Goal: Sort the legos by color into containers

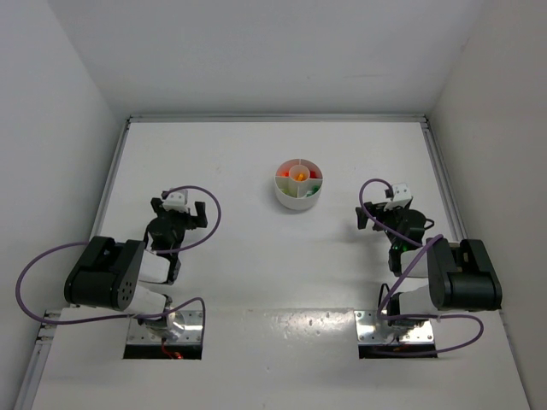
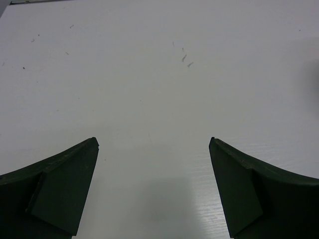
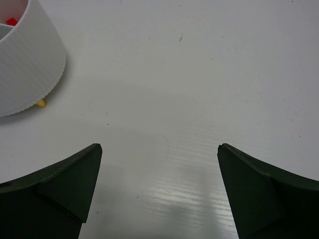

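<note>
The dish stands on the white table in the far half, a little right of centre. It is well apart from every edge and from both arms. Its wedge compartments hold legos, which show as orange, red and green specks around the central cup; how many lie in each cannot be told. In the right wrist view a yellow lego lies outside on the table, right at the foot of the dish's outer wall. A red lego shows inside, over the rim.

The left gripper is released. Its jaws are spread wide with only bare table between them, and a few dark specks lie farther ahead. The right gripper is likewise spread wide and holds nothing. The dish sits ahead of it and off to one side, apart from the gripper.

Both arms are folded back near their bases, the left one beside the left rail and the right one beside the right rail. Between the arms, and ahead to the far rail, the table lies open apart from the dish. White walls rise on the left, right and far sides, hemming the table in. At the near edge the bases sit in two cut-outs.
</note>
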Robot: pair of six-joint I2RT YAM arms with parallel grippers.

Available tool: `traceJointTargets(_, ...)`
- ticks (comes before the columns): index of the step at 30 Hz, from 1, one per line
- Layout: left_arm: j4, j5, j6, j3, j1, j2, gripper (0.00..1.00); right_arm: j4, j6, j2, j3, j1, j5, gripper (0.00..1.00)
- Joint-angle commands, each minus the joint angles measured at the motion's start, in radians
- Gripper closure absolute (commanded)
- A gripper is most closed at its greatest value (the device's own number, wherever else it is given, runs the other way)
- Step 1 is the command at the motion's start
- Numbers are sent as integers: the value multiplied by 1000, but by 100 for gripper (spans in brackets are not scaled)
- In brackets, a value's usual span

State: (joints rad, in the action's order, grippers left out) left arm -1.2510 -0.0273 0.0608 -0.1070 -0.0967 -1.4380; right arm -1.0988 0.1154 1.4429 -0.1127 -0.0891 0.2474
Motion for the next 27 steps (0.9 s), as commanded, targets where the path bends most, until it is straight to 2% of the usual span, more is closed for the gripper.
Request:
traceJointTargets(1, -74, -2, 11, 0, -3, 5, 0, -84, -10, -4, -18, 3, 33, 1)
traceJointTargets(27, -67, -19, 11, -10, -3, 5, 0, -84, -10, -4, -18, 3, 33, 1)
